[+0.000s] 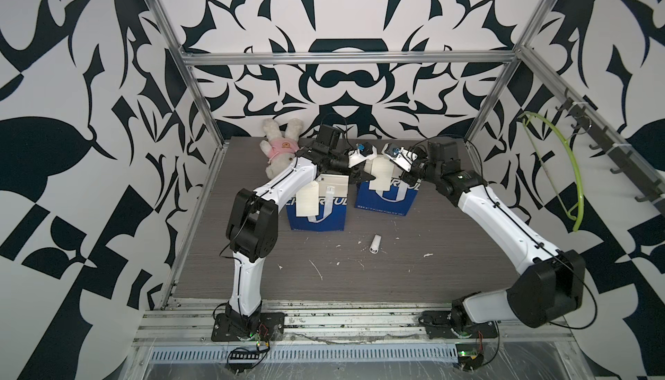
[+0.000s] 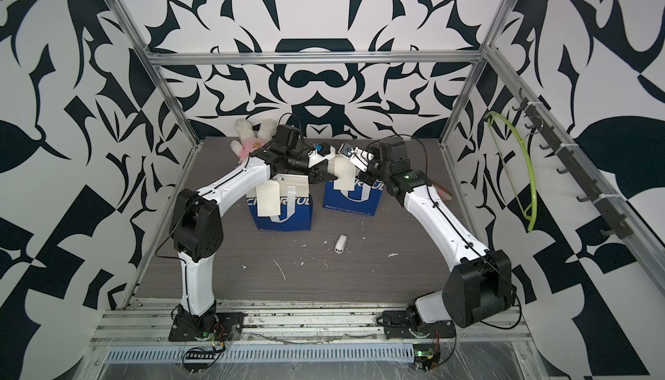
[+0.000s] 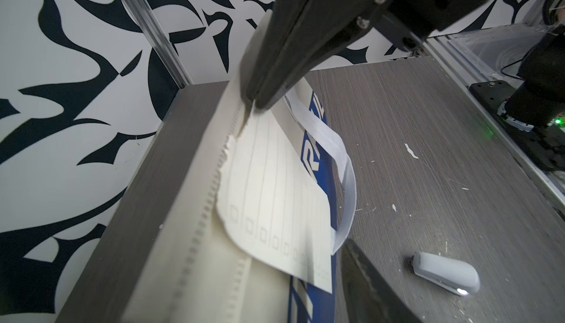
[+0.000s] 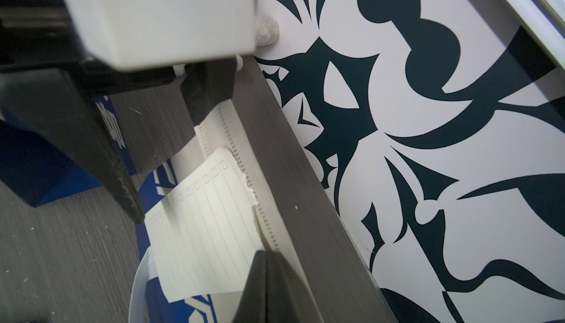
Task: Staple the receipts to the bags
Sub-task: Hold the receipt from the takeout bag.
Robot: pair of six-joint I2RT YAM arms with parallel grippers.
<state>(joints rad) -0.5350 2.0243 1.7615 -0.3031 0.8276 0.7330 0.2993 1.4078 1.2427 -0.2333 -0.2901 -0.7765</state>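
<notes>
The left gripper (image 1: 363, 178) is held with its jaws apart at the top rim of the right bag (image 1: 390, 202). In the left wrist view one finger (image 3: 275, 70) is hidden behind that rim. The second finger is held out in front of the bag's face near the paper's far corner, and contact there cannot be told. The right gripper (image 4: 266, 255) is pressed shut, its tips set on the same rim at the receipt's opposite corner. Whether paper is pinched between them cannot be told. The right receipt is laid against the bag's cream upper face, torn edge along the rim and free end over the blue lettering, with a white strap handle (image 3: 342, 165) showing from beneath it.

The right bag is stood upright in the rear half of the worktop (image 1: 360, 281), near the middle. The left bag (image 1: 324, 218) is stood just beside it toward the left edge, a narrow strip of worktop between them. The left receipt (image 1: 308, 202) is hung on its front face, and the left arm is passed over its top. A plush rabbit (image 1: 280, 151) is seen lying at the rear left corner. A white stapler (image 1: 375, 244) is seen lying near the middle, well apart from both bags. Bare worktop dotted with small white scraps (image 1: 316, 269) is seen across the front half. The edges are bounded by a metal frame (image 1: 349, 58).
</notes>
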